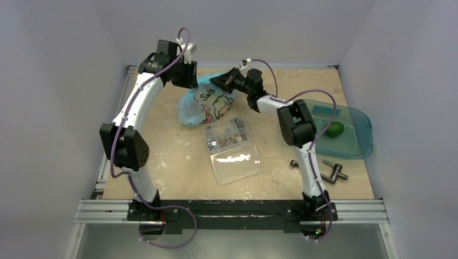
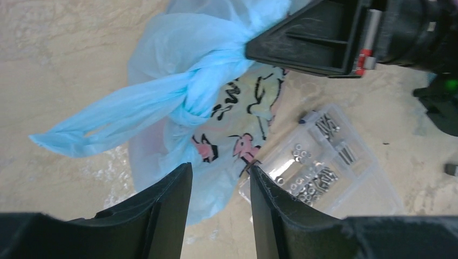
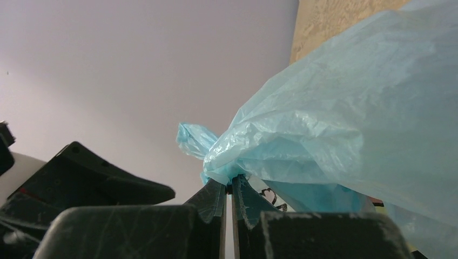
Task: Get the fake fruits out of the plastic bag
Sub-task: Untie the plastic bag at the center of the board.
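Beige stone-look table [image 1: 162, 162] and white walls frame your work. Your right gripper [image 3: 229, 189] is pinched tight on a bunched fold of the plastic bag [image 3: 335, 118], close beside the knot [image 2: 202, 94]. Your left gripper [image 2: 220, 172] hovers over the bag's printed panel with a narrow gap between its fingers, holding nothing. One green fruit [image 1: 335, 128] lies in the teal tray [image 1: 364, 121], well apart. The other fake fruits, I judge, are inside the bag, hidden by the film. Watch that knot: if you pull the pinched fold away you may cinch it tighter, or the thin film may tear or slip free. Dragging the bag could also shove the clear box [image 2: 324, 162] just beside it.
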Robot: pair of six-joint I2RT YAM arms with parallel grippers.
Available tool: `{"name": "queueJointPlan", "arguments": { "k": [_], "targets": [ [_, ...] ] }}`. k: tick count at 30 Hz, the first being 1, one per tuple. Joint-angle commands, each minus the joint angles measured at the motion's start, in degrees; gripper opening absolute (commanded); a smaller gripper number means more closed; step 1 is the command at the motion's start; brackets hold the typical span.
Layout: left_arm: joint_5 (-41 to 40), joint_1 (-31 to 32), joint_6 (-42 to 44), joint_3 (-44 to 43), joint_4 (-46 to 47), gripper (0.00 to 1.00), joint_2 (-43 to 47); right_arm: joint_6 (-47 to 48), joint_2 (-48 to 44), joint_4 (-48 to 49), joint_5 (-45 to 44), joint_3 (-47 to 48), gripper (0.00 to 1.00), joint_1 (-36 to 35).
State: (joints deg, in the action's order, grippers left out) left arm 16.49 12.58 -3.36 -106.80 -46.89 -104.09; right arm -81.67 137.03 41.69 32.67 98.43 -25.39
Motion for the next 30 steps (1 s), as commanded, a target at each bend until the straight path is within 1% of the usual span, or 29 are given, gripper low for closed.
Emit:
{"name": "queueJointPlan", "arguments": {
  "k": [1, 4, 7, 10, 14, 18, 23, 30],
  "targets": [
    [-8.54, 0.24, 2.74, -1.99, -1.86, 0.43, -0.73, 0.40, -4.36, 1.87, 1.70, -0.58, 0.00, -0.86],
    [-5.57, 0.17, 1.32, -3.46, -2.42, 0.44, -1.97, 0.58, -4.33, 1.64, 1.53, -0.70, 0.00, -1.19],
    [-5.75, 0.10, 0.59, -4.63, -3.45, 0.43, -3.31, 1.09, -4.40, 0.77, 1.27, -0.06, 0.00, -1.77],
    [-4.26, -0.14, 0.20, -4.34, -3.11, 0.43, -4.13, 2.43, -4.31, -1.26, 1.22, 1.12, 0.00, -2.56],
    [-6.02, -0.19, 1.06, -4.14, -3.46, 0.43, -5.06, 2.38, -4.25, -1.10, 0.67, 1.14, 0.00, -3.41],
    [-5.62, -0.19, 1.52, -4.48, -4.23, 0.42, -6.09, 2.52, -4.11, -1.43, -0.13, 1.44, 0.00, -3.79],
    [-7.76, -0.13, 1.95, -5.39, -5.44, 0.42, -7.95, 2.13, -4.29, -0.96, -0.63, 1.68, 0.00, -3.96],
    [-10.92, -0.13, 2.17, -5.86, -5.95, 0.42, -8.40, 2.16, -4.68, -0.78, -0.48, 1.49, 0.00, -4.10]
  ]
}}
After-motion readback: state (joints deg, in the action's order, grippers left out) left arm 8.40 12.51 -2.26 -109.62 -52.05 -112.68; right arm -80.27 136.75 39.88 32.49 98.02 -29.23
